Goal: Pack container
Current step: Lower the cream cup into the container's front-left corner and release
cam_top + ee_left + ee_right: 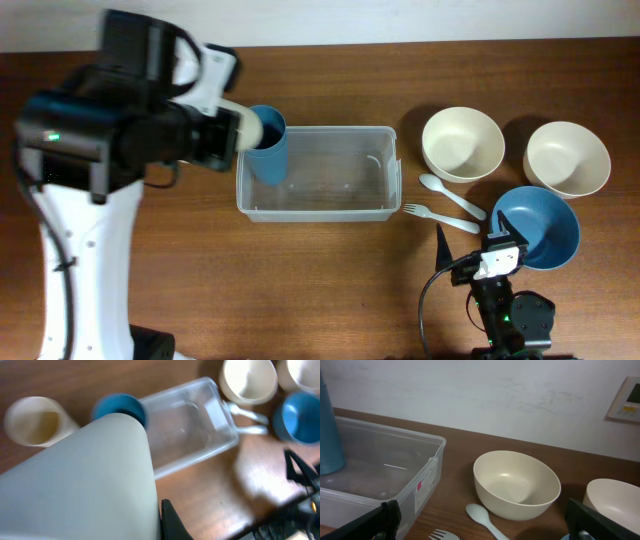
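Overhead: the container [330, 175] sits mid-table [330, 290], long side across. The only thing in it is the blue cup [268, 160], upright in its left end. The left end effector [238, 125] is clamped on the held cream cup [262, 124], which lies sideways in the air well above the blue cup, probably to pack it in the container. Right of the container are the near cream bowl [462, 143], the far cream bowl [567, 158] and the blue bowl [540, 225]. The spoon [450, 195] and fork [440, 215] lie between the bowls and the container's right wall, likely staged for packing. The right end effector [470, 245] is below-right of the container beside the blue bowl, spread wide and holding nothing. Left wrist: the held cream cup fills the foreground with one dark finger [172, 522] next to it. The blue cup is blurred at the container's end. The loose cream cup [32, 420] stands upright on the table outside the container, past the blue-cup end. Right wrist: both fingers are far apart at the frame bottom, empty. The container is at left with the blue cup inside, and the near cream bowl is just right of it. Count: one container, three cups (one blue, two cream), three bowls (two cream, one blue), one spoon, one fork.
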Action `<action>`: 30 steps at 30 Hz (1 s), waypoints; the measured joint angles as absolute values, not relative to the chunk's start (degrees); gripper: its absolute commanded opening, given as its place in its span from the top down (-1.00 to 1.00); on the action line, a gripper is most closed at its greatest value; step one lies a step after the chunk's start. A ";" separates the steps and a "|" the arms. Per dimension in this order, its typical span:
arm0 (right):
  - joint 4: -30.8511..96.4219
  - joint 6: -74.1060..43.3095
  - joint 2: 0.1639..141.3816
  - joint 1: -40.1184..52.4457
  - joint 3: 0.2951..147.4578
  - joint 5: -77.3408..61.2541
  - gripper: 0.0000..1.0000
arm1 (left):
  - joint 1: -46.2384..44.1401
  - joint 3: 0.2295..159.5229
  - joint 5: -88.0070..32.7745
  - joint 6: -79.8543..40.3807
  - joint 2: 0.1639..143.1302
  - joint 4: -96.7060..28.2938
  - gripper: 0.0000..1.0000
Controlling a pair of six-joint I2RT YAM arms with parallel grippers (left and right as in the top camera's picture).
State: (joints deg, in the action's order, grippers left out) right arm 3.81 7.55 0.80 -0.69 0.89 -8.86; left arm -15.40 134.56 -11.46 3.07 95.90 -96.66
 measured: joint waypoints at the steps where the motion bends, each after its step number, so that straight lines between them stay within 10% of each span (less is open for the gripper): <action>1: 3.81 7.53 0.80 -0.69 0.89 -8.88 -0.98 | -17.63 132.70 -11.77 3.53 95.90 -96.66 0.97; 30: 3.81 7.53 0.80 -0.69 0.89 -8.86 -0.98 | -23.77 99.53 -3.77 6.02 96.14 -83.02 0.97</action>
